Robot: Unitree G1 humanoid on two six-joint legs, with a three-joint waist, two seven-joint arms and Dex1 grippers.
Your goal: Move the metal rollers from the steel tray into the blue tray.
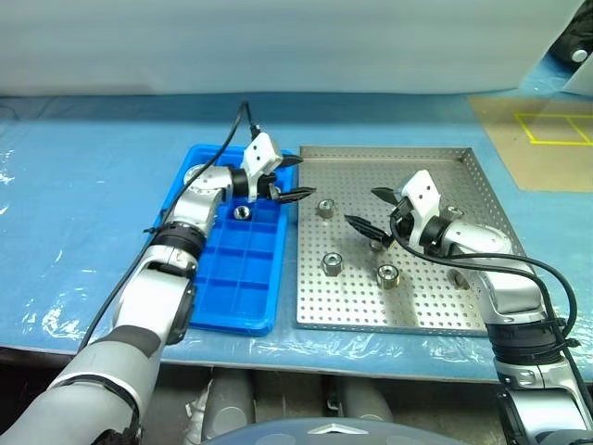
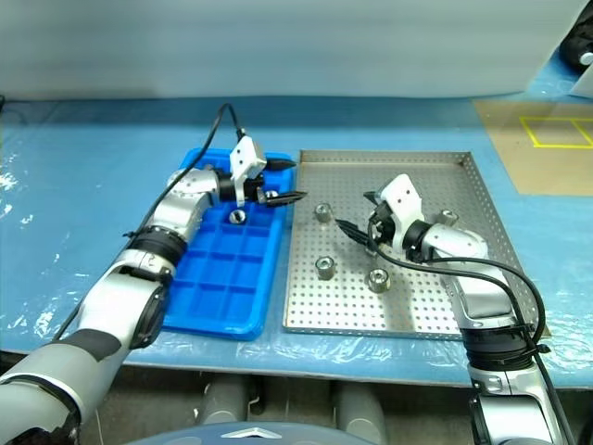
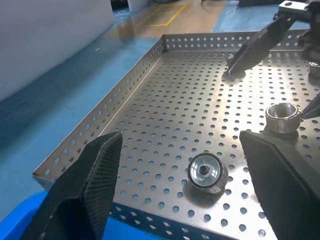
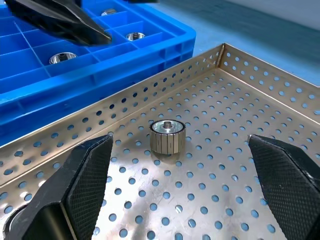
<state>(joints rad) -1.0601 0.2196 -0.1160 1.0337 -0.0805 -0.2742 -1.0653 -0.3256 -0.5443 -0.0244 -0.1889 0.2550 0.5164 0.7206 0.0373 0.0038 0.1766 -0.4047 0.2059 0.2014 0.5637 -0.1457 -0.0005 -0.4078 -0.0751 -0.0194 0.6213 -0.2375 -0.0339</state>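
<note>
Nearest to me, at 6 o'clock in the steel tray [image 1: 435,315], two metal rollers [image 1: 386,274] stand close together. They are short shiny cylinders with a dark hole; I judge them heavy, hard and slippery, best pinched across the ribbed side wall. Another stands at 11 o'clock, and some already sit in the blue tray [image 1: 243,297]. My left gripper [image 1: 290,178] and right gripper [image 1: 371,209] are both wide apart, holding nothing.
</note>
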